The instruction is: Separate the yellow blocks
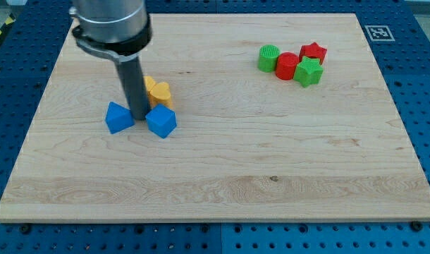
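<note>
Yellow plastic blocks (158, 92) sit bunched together on the pale wooden desk (222, 162), their shapes partly hidden behind the dark rod, so I cannot tell them apart cleanly. My tip (139, 115) rests just below them, wedged between the blue triangular block (118, 117) on the view's left and the blue cube-like block (161, 121) on the view's right. There is no grasping tool, only the rod. Well away from the yellow blocks, toward the view's upper right, cluster a green cylinder (268, 58), red cylinder (287, 66), red star (314, 51) and green star (309, 72).
</note>
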